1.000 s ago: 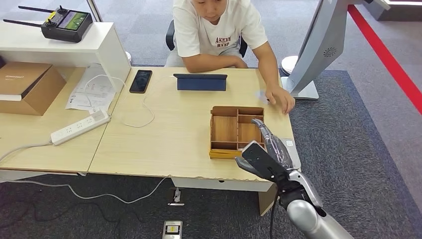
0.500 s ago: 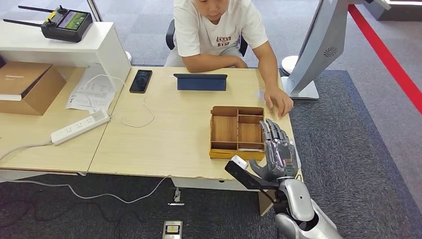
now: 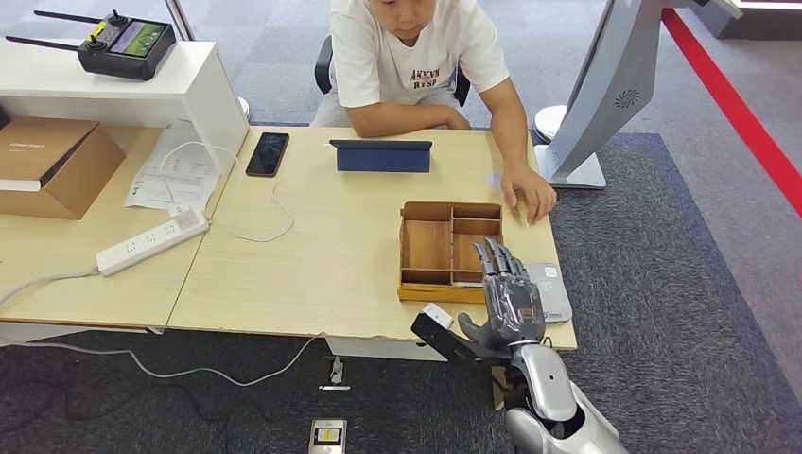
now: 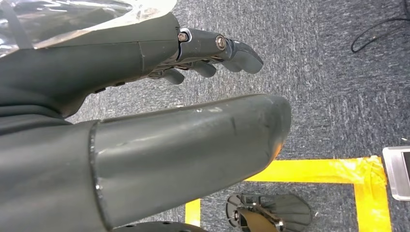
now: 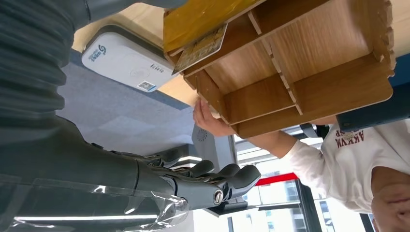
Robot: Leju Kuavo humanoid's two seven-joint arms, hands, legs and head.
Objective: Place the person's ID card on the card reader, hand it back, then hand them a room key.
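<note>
Left of the card reader [image 3: 549,290], our right hand [image 3: 509,301] hovered empty, fingers spread, having swung in over the wooden organizer [image 3: 449,249]; we judged it should reach slowly toward the person's hand [image 3: 530,194] beyond, where the ID card seemed to lie.

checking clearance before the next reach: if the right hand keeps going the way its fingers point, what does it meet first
Probably the wooden organizer tray: the right hand points up-table at its near right corner, with the white card reader just beside. Its height above the table is unclear, so it might pass over.
</note>
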